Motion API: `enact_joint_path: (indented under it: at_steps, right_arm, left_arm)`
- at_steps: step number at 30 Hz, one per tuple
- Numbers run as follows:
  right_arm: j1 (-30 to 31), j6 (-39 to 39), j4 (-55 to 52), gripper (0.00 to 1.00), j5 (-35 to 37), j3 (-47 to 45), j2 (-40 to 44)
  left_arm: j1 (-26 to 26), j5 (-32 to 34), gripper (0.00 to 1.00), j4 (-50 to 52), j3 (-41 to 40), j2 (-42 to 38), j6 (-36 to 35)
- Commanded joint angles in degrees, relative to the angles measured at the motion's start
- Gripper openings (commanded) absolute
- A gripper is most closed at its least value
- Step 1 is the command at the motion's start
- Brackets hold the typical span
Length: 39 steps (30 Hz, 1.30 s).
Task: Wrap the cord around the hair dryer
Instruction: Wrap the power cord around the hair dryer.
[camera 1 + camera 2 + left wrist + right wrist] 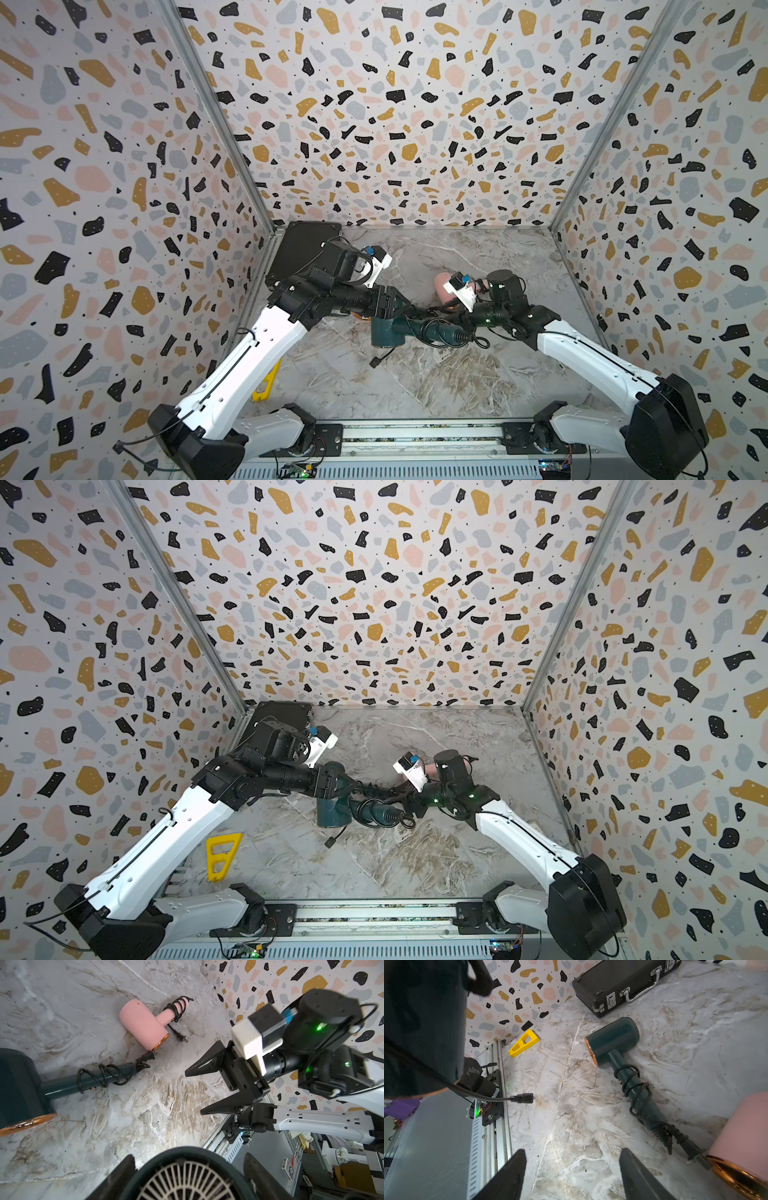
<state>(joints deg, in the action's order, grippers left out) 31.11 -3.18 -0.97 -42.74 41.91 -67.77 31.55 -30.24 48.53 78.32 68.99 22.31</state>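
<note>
— Which way did the hair dryer (388,332) point?
— Handle level, its end nearest the pink dryer (143,1022). Dark green, cord (521,1098) looped round. Left gripper (189,1156) clamped its barrel; right gripper (572,1151) gaped, empty.

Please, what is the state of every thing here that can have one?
Left gripper: shut on the raised dark green hair dryer.
Right gripper: open, empty.
Raised dryer's black cord: partly coiled on handle, plug hanging free.
Second dark green hair dryer: lying on table, cord wrapped.
Pink hair dryer: lying on table, cord wrapped.
Black ribbed case: closed.
</note>
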Motion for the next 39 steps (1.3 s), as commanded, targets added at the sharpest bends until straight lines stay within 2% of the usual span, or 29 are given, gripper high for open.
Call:
enact_joint_path:
  at_steps: [1, 4, 9, 22, 27, 33, 36, 39]
  right_arm:
    - [2.04, -6.55, 16.15, 0.74, -0.75, -5.57, 2.87]
    - [4.33, -6.99, 19.76, 0.74, -0.25, -8.63, 3.52]
    - [4.92, -8.16, 23.21, 0.74, -1.89, -10.92, 2.96]
    - [9.10, -11.14, 29.46, 0.74, -3.20, -10.93, -0.58]
    - [12.33, -14.84, 36.10, 0.74, 0.50, -12.36, -3.06]
    - [13.71, -14.86, 40.63, 0.73, 9.64, -13.19, -8.45]
    - [13.71, -16.34, 44.02, 0.66, 9.08, -12.78, -11.66]
    - [13.71, -18.72, 48.21, 0.63, 7.80, -12.77, -14.34]
  left_arm:
    - [0.10, 0.05, 0.00, 1.70, 4.91, 0.34, 0.93]
    - [0.10, 0.67, 0.00, 4.04, 7.95, 1.76, 0.79]
    - [0.09, -0.03, 0.00, 6.63, 11.64, 3.93, 0.46]
    - [0.14, 1.93, 0.00, 7.98, 13.82, 4.96, 1.22]
    - [0.08, 2.74, 0.00, 7.07, 13.75, 4.89, 2.71]
    - [0.00, 2.08, 0.00, 5.53, 13.94, 4.83, 4.26]
    - [-0.01, 2.18, 0.00, 5.35, 14.14, 4.61, 4.50]
    - [-0.05, 1.91, 0.00, 4.85, 14.07, 4.49, 4.80]
